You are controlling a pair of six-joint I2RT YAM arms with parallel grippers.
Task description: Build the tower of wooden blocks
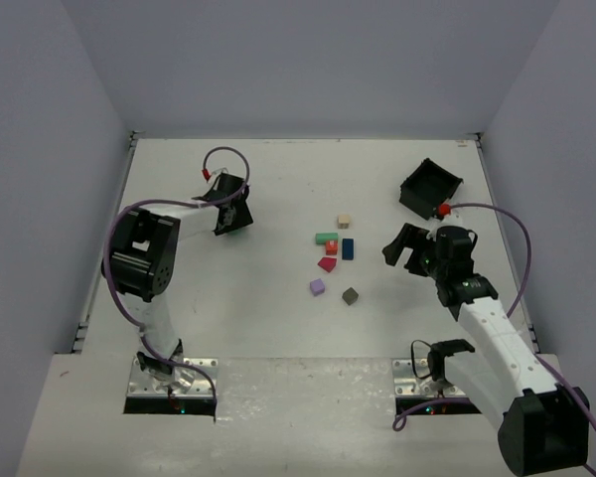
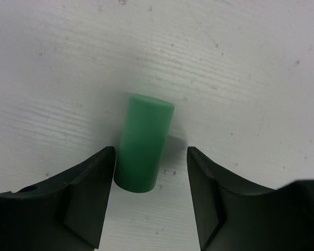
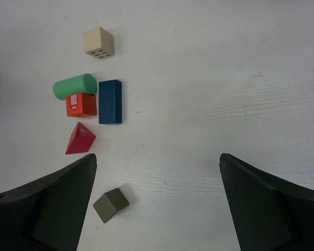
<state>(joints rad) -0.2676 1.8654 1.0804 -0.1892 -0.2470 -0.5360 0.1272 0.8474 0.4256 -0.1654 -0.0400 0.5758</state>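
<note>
**No tower yet: every block is loose on the bench**

You have nothing stacked so far. The wood blocks (image 1: 332,253) lie in a single layer near the middle of the bench (image 1: 278,169), and there is no tower to point to.

In the right wrist view:
- a tan cube (image 3: 99,42) sits farthest out;
- a green roller (image 3: 75,86) touches a red cube (image 3: 81,105);
- a blue bar (image 3: 110,101) lies just beside that cube;
- a red wedge (image 3: 80,139) lies nearer, apart from them;
- an olive cube (image 3: 111,205) is nearest of all.

A purple cube (image 1: 317,287) shows only from above, near the olive one.

Your left pincer (image 2: 150,157) is well apart from that group, over on the left side of the bench. Its jaws are spread around a green cylinder (image 2: 144,144) that sits between them. One finger looks to be touching it or nearly so, and the other stands clear, so I judge it not yet gripped.

Your right pincer (image 3: 157,157) is spread wide with nothing in it. It is held above the bench to the right of the blocks, near the black bin (image 1: 429,187).

By my reading the work is at its very start. The first piece is about to be taken, and all of the stacking is left to do.
</note>
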